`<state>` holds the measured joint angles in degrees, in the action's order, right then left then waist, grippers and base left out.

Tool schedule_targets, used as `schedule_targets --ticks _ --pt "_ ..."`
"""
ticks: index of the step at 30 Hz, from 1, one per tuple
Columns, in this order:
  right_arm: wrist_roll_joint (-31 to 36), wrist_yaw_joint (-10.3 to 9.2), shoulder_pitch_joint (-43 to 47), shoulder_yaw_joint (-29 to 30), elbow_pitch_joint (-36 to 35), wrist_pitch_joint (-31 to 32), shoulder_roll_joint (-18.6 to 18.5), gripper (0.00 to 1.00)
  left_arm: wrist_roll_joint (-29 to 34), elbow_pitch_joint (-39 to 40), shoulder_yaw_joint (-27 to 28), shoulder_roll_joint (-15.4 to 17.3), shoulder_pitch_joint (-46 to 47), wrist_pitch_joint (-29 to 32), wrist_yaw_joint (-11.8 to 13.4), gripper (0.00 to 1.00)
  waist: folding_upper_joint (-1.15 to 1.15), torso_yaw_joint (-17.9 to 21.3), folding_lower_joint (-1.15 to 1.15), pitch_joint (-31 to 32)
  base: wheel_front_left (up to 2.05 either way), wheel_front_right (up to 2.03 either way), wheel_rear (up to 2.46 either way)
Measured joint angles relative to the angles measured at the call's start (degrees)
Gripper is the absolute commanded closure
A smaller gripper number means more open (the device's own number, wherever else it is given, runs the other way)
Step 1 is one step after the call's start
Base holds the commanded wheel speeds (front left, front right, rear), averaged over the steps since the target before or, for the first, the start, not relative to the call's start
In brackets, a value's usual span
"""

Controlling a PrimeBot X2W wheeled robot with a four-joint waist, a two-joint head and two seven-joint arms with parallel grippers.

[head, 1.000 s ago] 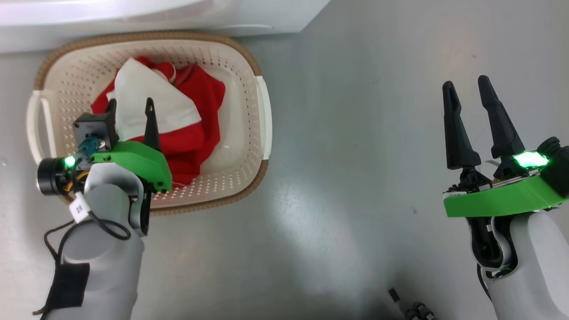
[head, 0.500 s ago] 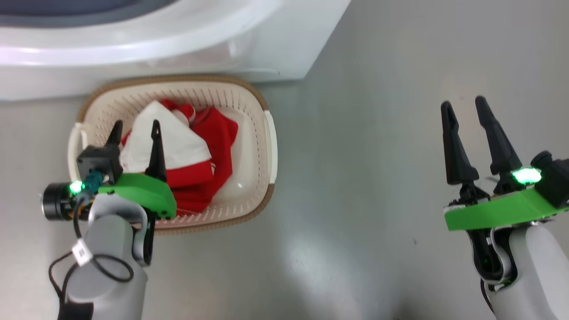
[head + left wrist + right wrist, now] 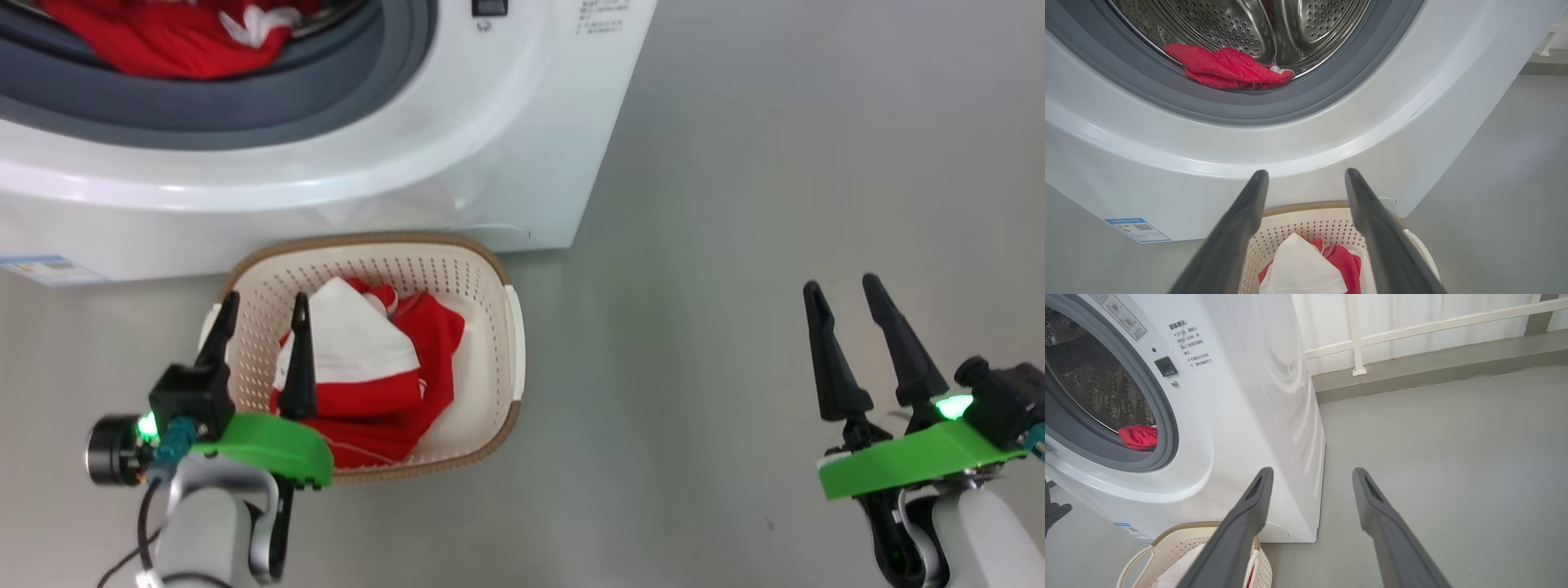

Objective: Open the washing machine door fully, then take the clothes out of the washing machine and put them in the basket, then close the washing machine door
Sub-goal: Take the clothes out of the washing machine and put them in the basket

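A red garment (image 3: 163, 41) lies crumpled on the lower lip of the steel drum (image 3: 1229, 24), at the upper left of the head view, spilling towards the grey rubber ring (image 3: 326, 90) of the washing machine (image 3: 506, 147). Soft, light and limp, it would likely bunch rather than slide. A pinch on a raised fold near its front edge looks the surest hold, though the cloth may drag on the ring as it comes out. Below, at centre left, a red-and-white garment (image 3: 359, 359) sits heaped in the basket (image 3: 513, 327), which stands on the grey floor (image 3: 735, 204) just beside the machine's front. The left gripper (image 3: 265, 297) hangs over the basket's left side, fingers spread and holding nothing. At lower right, well apart, the right gripper (image 3: 840, 282) is likewise spread and empty above the floor.
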<state>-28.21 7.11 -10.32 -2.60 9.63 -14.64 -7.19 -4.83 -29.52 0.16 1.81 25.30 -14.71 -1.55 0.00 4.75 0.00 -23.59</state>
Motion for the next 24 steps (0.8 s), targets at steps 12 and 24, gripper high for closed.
schedule_targets --ticks 12,24 --pt "0.0 0.00 6.4 0.2 0.5 0.0 -0.6 0.00 -0.2 11.8 -0.2 0.1 -11.8 0.0 0.5 0.00 0.00 -1.4 0.00 8.6 0.00 0.00 0.00" --pt "0.0 0.00 11.5 0.6 0.4 0.0 -0.9 0.00 -0.5 20.3 0.7 0.2 -23.3 0.0 2.2 0.00 0.00 -2.0 0.00 13.9 0.00 0.00 0.00"
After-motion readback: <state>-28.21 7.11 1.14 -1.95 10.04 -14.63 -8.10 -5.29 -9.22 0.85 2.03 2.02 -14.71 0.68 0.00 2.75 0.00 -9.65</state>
